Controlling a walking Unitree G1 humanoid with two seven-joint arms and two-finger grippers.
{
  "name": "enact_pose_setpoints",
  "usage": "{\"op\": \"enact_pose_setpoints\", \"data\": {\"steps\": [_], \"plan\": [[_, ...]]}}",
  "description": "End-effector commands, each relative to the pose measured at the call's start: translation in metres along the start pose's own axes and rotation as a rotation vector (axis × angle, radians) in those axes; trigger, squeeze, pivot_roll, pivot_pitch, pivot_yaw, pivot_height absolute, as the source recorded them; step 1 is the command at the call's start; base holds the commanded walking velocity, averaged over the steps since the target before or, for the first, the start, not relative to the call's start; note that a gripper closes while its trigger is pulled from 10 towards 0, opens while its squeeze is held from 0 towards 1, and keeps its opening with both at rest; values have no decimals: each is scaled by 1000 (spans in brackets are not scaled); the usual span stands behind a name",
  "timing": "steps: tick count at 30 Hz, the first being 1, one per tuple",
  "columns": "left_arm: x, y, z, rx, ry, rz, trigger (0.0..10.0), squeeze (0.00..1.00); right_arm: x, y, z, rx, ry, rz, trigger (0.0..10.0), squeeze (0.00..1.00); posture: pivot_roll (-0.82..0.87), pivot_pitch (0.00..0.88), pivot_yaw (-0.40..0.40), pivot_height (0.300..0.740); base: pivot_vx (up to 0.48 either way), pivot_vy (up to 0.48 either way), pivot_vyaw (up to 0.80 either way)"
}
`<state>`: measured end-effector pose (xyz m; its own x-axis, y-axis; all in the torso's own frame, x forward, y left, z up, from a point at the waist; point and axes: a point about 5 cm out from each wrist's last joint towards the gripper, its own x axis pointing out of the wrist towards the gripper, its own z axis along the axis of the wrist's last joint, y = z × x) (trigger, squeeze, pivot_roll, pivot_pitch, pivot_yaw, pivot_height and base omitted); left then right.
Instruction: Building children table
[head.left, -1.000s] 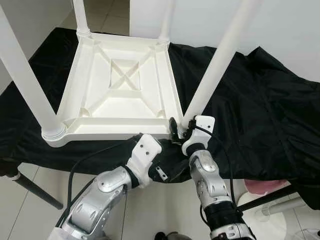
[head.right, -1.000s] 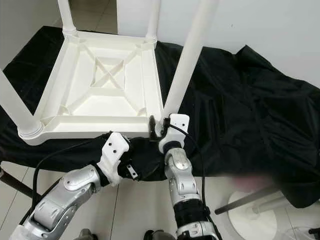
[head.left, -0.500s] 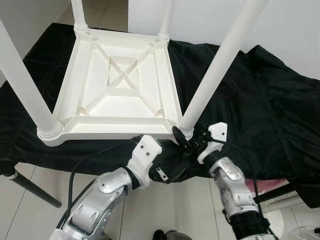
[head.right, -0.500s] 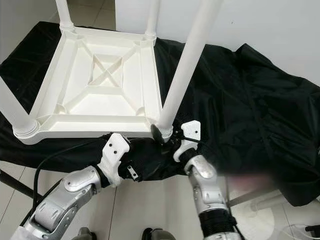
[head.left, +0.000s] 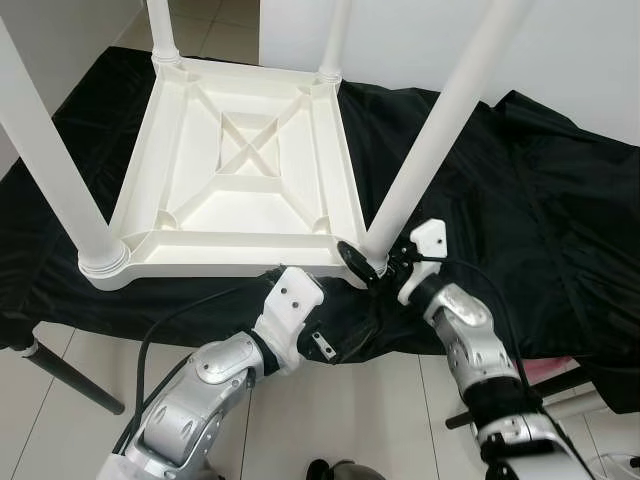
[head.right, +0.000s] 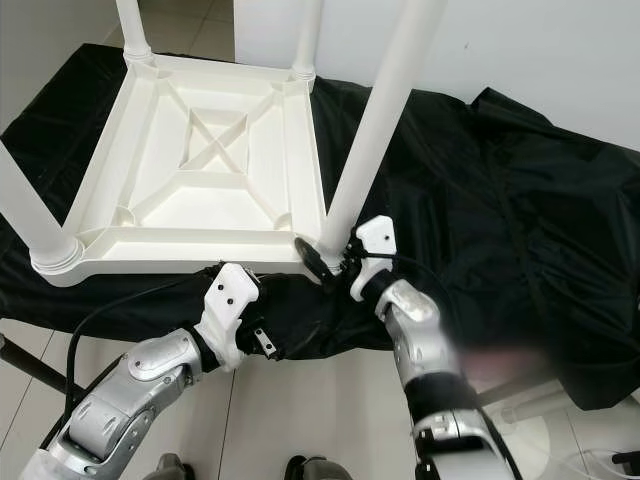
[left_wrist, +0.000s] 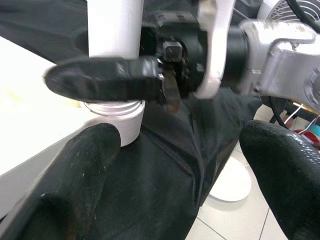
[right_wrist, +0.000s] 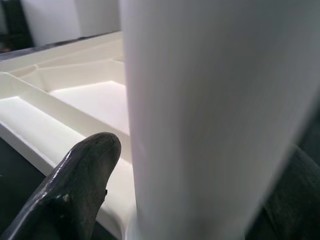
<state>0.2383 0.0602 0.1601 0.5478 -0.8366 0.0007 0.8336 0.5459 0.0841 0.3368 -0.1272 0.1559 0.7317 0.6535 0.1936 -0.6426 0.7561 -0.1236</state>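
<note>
Leg (head.left: 440, 120) between my right fingers is what the coming move turns on: my right gripper (head.left: 368, 268) straddles the base of that white leg, just where it meets the near corner of the upturned table top (head.left: 245, 185). The leg's long axis runs up and away from my claw, leaning a little. In the right wrist view one finger (right_wrist: 75, 187) sits against the leg's side and the other lies dim beyond it, so I judge the jaws narrow around the leg, though I cannot tell whether they truly press it. My left gripper (left_wrist: 175, 195) waits just beside the same corner, below the table's near edge, its two fingers spread wide and holding nothing; it looks straight at the leg's threaded collar (left_wrist: 114, 114). The right arm is plainly the nearer one to the work. I count one table top, lying upside down on the black cloth (head.left: 520, 190), and four legs standing up from its corners. Judging by that, the job is near its end, perhaps a last tightening.
</note>
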Motion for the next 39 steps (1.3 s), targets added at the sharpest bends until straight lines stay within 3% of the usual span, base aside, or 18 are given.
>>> {"op": "enact_pose_setpoints", "data": {"steps": [1,2,3,4,16,17,19,22,28,32,34,39], "plan": [[0,0,-2,8,18,-6,10000,0,-2,-1,-5,-18,29,46,5765,0,83,120,-123,740,0,0,0],[0,0,-2,8,18,-6,10000,0,-2,-1,-5,-18,29,46,5765,0,83,120,-123,740,0,0,0],[0,0,-2,9,18,-3,10000,0,-2,-1,-7,-24,43,61,627,0,87,119,-126,740,0,0,0],[0,1,-2,10,18,1,10000,0,-2,-2,-9,-27,55,67,0,0,87,119,-126,740,0,0,0],[1,1,-4,5,18,5,10000,0,-13,-5,-16,8,73,45,0,0,75,122,-129,740,0,0,0],[1,1,-4,4,18,4,10000,0,-15,-7,-15,14,70,26,9765,0,74,123,-129,740,0,0,0],[1,1,-4,4,18,4,10000,0,-15,-7,-15,14,70,26,9765,0,74,123,-129,740,0,0,0],[1,0,-5,3,20,-1,10000,0,-13,-7,-16,56,102,-114,10000,0,69,124,-127,740,0,0,0],[1,0,-5,3,21,-2,10000,0,-8,-1,-19,107,112,-272,10000,0,67,123,-126,740,0,0,0],[1,0,-5,3,21,-3,10000,0,-7,2,-20,132,119,-314,10000,0,66,123,-122,740,0,0,0],[2,-1,-5,3,21,-6,10000,0,-2,19,-22,162,109,-415,10000,0,66,124,-123,740,0,0,0],[2,-1,-5,5,22,-9,10000,0,3,36,-24,204,125,-504,10000,0,68,123,-119,740,0,0,0]]}}
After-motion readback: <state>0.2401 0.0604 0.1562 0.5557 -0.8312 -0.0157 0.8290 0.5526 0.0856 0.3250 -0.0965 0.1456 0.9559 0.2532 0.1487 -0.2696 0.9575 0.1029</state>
